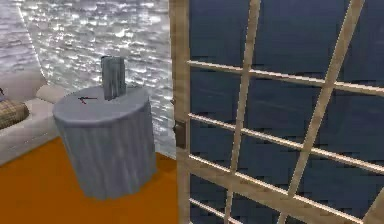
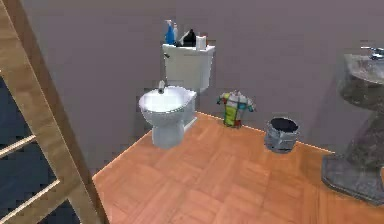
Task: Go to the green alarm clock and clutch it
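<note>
ribbed grey round table (image 1: 105, 150) bears a tall grey block (image 1: 112, 76); glossy white toilet (image 2: 170, 102).

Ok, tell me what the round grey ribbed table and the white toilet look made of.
Round grey ribbed table: looks like painted wood or metal, matte; vertical grooves, no shine. White toilet: likely glazed ceramic; smooth, bright white surface.

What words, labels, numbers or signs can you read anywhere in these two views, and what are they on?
No text is readable in either view.
Blue bottle and small white container on the white ceramic toilet tank: too small to show any print.
Colourful bundle on the brown wooden floor: markings too blurred to read.
Tall grey block on the round grey fluted table: no marks visible.
</note>
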